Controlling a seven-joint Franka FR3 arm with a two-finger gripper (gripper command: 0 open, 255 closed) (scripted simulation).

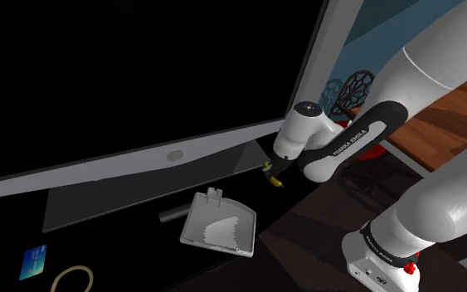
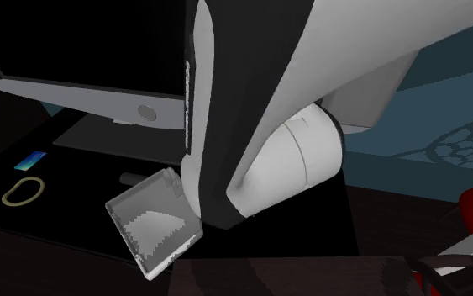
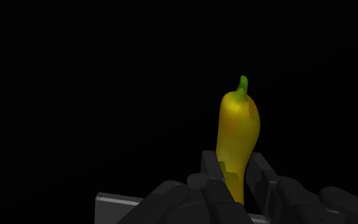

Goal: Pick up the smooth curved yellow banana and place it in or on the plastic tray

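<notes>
Yellow, green at its stem tip, the banana (image 3: pixel 238 127) stood clasped by its lower end between the closed-in fingers (image 3: pixel 210 168) of the black gripper (image 3: pixel 234 177), which held nothing else. In the shoulder view it hung near the light-grey plastic tray (image 1: pixel 219 222), beyond that tray's far corner and apart from it. It looked light, firm and smooth-skinned, likely slippery. A hold nearer its thick middle would probably sit steadier.
</notes>
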